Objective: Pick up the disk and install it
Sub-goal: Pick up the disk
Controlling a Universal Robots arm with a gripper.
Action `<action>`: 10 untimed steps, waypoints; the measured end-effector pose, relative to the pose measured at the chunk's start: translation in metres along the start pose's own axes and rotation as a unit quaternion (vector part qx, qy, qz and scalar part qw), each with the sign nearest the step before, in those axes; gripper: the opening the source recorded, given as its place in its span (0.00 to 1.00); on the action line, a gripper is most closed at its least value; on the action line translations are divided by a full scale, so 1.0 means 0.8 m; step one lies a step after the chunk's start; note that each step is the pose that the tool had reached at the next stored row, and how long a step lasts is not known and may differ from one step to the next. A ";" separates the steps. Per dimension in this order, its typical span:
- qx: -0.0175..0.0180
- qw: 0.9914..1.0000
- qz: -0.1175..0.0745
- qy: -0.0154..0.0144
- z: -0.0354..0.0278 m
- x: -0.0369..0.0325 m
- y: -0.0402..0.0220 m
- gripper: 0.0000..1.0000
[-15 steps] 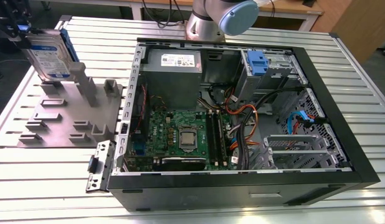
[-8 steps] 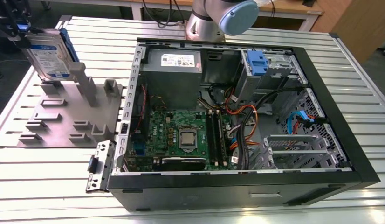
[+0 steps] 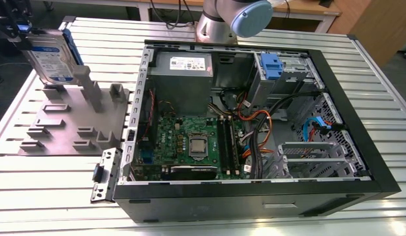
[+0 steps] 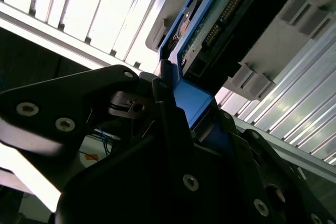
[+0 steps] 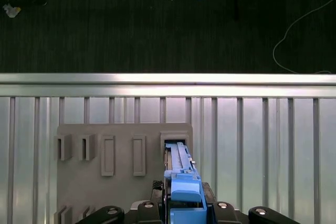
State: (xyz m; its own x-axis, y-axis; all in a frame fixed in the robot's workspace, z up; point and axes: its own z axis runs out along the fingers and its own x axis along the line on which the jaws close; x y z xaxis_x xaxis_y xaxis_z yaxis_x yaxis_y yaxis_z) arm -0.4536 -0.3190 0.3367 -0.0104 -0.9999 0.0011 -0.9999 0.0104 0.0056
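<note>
Where the black jaws met, they were pinching the blue bracket [image 4: 191,103] at the upper end of the disk [image 3: 52,59], one jaw on each side of it. The disk hung straight below them in the upper left of the exterior view. It stood on edge with its long axis vertical and its labelled face turned toward the camera.

In the first wrist view the disk [image 5: 181,177] ran away from the jaws toward one slot of the grey fixture [image 5: 123,135]. Its far end sat at or just inside that slot, and I could not tell whether it had cleared it.

The fixture [image 3: 59,123] lay flat on the slatted metal surface [image 3: 45,187], just beside the open computer case [image 3: 255,201]. The case filled the middle and right of the exterior view. A small blue tab [image 3: 271,66] marked the drive bay at the case's upper right, well apart from the disk.

By count there was one disk, one fixture with several slots and posts, one case, one grey box [image 3: 183,73] with a white sticker inside the case, and one arm [image 3: 229,19] at the top centre.
</note>
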 end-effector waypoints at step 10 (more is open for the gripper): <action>0.000 1.000 0.000 0.000 -0.0024 0.0000 0.0000 0.36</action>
State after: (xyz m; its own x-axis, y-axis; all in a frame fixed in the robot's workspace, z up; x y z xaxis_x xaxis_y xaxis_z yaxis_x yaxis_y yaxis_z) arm -0.4536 -0.3190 0.3386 -0.0103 -0.9999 0.0011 -0.9999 0.0103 0.0056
